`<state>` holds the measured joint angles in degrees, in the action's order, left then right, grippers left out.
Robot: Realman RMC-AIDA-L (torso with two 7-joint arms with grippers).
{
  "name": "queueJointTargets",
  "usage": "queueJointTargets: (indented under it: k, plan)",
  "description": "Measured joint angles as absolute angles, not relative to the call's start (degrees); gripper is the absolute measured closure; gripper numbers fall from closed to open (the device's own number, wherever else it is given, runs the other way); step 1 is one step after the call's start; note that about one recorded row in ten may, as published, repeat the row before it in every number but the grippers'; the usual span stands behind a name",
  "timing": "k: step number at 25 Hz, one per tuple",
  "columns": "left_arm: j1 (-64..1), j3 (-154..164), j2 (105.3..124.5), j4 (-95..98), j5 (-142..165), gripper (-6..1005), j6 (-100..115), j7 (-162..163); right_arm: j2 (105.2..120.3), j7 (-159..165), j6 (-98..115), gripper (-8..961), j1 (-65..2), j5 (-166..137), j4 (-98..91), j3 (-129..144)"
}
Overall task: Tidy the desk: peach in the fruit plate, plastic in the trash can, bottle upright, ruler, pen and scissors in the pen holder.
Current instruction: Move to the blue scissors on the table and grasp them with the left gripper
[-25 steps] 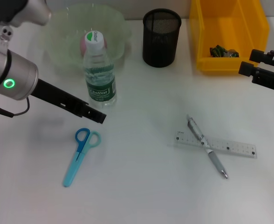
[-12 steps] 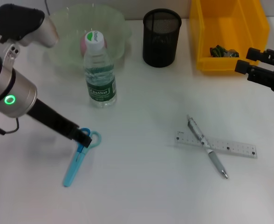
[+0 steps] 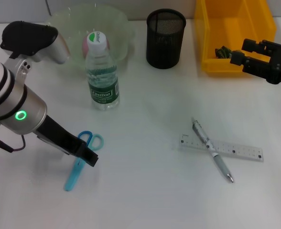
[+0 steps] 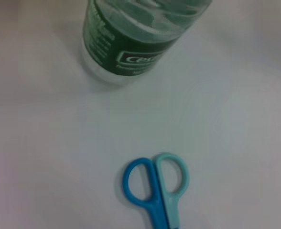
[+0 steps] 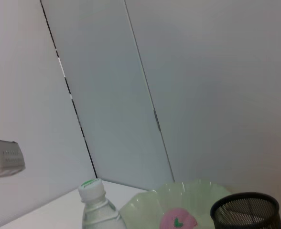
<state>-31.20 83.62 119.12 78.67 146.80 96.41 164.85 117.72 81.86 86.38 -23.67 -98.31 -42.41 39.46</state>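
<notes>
Blue scissors lie flat at the near left, and their handles show at the bottom of the left wrist view. My left gripper sits low over their middle. The bottle stands upright in front of the green fruit plate, which holds the pink peach. A clear ruler lies with a pen crossed over it at the right. Dark plastic rests in the yellow trash can. My right gripper hovers open at that bin's front edge. The black mesh pen holder stands at the back centre.
In the right wrist view I see the bottle, the fruit plate, the peach and the pen holder below a pale wall. White tabletop stretches between the scissors and the ruler.
My left arm has swung from beside the bottle toward the near side and now sits over the scissors. My right gripper has moved left along the yellow bin's front.
</notes>
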Motion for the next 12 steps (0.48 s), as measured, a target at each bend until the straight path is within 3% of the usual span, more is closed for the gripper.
queueJointTargets:
  k: [12]
  plan:
    - [-33.2,83.7,119.07,73.8,147.5,275,93.1,165.0,117.73,81.2,83.9,331,-25.1,-98.2,-41.6,38.8]
